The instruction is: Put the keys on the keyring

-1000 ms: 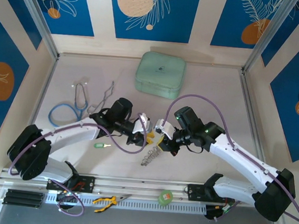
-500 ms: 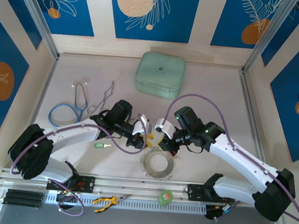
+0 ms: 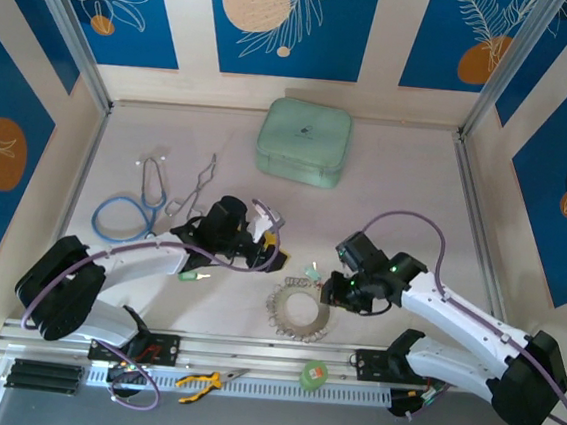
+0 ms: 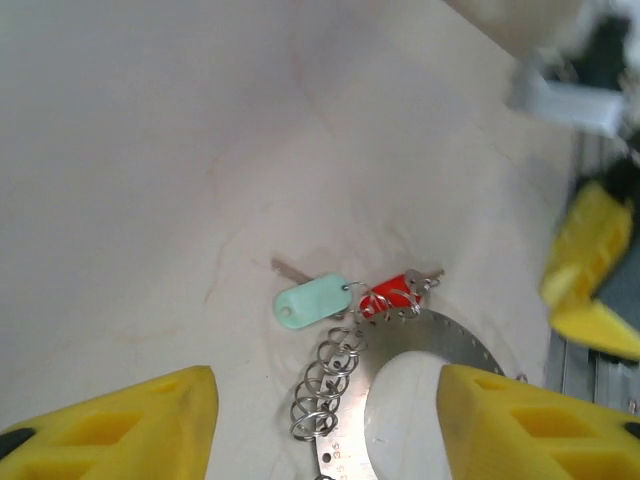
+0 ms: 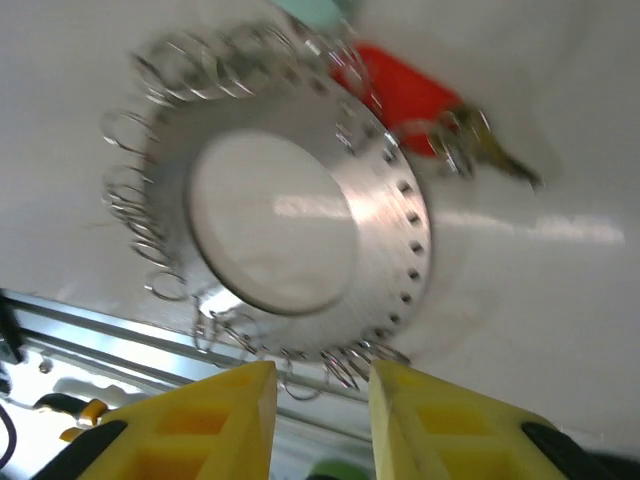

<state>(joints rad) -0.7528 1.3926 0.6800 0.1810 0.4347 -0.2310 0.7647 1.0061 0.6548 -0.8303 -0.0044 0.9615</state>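
Dropped keyring (image 5: 385, 210) now lies flat, keys (image 4: 310, 300) splaying outward.

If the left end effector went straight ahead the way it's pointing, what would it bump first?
Most likely the keyring, at its chain of small loops, which lies straight ahead of the open left end effector. Depth is hard to judge.

Your left arm stretches in from the near left with the elbow bent. Its left gripper (image 3: 266, 243) sits mid-scene, yellow fingers (image 4: 110, 425) spread wide. Your right arm comes in from the near right, right gripper (image 3: 330, 287) tipped downward, fingers (image 5: 190, 425) parted by a narrow gap.
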